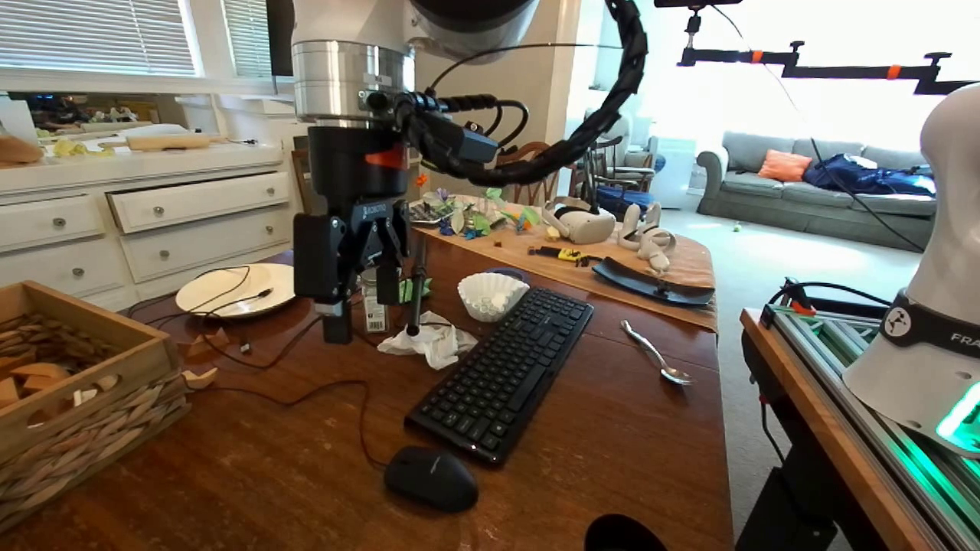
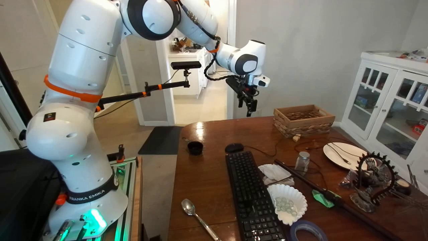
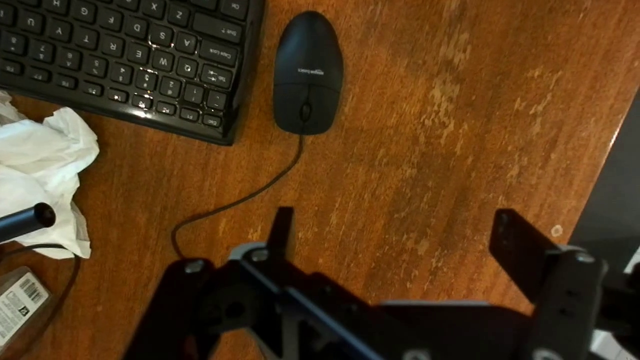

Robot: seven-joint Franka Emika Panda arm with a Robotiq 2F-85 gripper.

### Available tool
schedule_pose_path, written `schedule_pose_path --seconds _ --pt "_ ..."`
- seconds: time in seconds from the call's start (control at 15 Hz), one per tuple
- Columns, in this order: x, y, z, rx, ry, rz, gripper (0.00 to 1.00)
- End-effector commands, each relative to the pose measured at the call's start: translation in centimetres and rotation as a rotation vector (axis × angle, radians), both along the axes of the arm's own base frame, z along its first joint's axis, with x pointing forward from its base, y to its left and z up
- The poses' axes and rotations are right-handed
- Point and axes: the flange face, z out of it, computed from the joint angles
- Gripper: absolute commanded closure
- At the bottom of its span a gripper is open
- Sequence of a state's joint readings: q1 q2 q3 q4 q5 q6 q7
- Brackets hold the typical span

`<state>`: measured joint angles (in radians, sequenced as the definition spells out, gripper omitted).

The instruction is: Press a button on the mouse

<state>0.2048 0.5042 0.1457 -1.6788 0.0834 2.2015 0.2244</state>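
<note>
The mouse (image 3: 308, 70) is small, black and oval with a thin dark cord (image 3: 240, 200). It lies on the wooden table and shows in both exterior views (image 1: 431, 480) (image 2: 234, 147). In the wrist view its two buttons and wheel point down the picture, towards my gripper (image 3: 394, 218). My gripper is open and nothing is between its fingers. It hangs well above the table, pointing down, and also shows in both exterior views (image 1: 363, 310) (image 2: 245, 108). It is apart from the mouse, off its cord end. Bare table lies below the fingers in the wrist view.
A long black keyboard (image 1: 505, 367) lies beside the mouse. A woven basket (image 2: 307, 129), crumpled white paper (image 3: 45, 150), a black rod (image 2: 301, 179), a small bottle (image 2: 302, 162), a fluted white bowl (image 1: 478, 302), a black cup (image 2: 195, 147) and a spoon (image 1: 651, 352) are on the table.
</note>
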Motion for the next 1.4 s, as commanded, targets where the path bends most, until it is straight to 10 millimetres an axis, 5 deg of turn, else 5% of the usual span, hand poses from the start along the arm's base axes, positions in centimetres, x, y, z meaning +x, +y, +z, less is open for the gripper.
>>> schedule_pose_path --seconds 0.0,0.07,0.13,0.8,1.33 --pt "0.0 -0.1 -2.6 -0.006 0.046 -0.018 0.0" --pt "0.0 -0.2 -3.3 -0.005 0.053 -0.02 0.0" --pt "-0.1 -0.2 -4.4 -0.007 0.064 -0.02 0.2" --pt "-0.5 1.4 -11.3 -0.026 0.186 0.013 0.96" --pt "-0.3 1.2 -14.2 -0.045 0.24 0.031 1.0"
